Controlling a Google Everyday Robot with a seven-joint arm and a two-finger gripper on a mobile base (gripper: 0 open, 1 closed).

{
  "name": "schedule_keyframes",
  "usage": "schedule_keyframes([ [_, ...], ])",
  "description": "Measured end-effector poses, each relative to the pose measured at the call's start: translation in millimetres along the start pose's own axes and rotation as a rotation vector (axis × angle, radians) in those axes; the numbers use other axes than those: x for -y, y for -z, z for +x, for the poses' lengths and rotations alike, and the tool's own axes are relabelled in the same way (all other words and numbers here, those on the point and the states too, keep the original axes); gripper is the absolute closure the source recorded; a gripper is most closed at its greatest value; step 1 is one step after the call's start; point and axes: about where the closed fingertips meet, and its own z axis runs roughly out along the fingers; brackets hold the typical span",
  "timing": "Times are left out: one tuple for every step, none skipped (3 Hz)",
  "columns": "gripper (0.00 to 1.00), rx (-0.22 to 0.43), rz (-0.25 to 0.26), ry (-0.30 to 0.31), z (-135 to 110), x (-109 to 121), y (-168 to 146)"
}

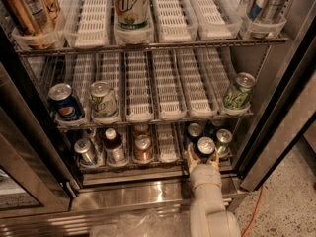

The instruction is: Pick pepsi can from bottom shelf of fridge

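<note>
- The fridge (133,191) has a raised steel sill just under the arm. Pulling straight back and low could catch the can or wrist on it.
- The bottom shelf (167,144) sits close beneath the rack above, so lifting too high could knock the can against that rack.
- The hand (203,154) is at the shelf's right front, its fingers closed on the pepsi can (206,146). An off-centre squeeze could let the can twist or slip.
- The green can (223,138) stands just beside the right finger, which could nudge or drag it while pulling the pepsi can out.
</note>
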Motion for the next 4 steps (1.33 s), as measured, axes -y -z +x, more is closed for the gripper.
schedule_keyframes([
  [1.00,-0.013,-0.010,0.016,4,-3,2],
  [1.00,-0.057,-0.023,0.055,4,3,18],
  [1.00,-0.116,-0.054,0.068,7,9,39],
  [1.00,-0.128,-0.072,0.052,10,6,41],
])
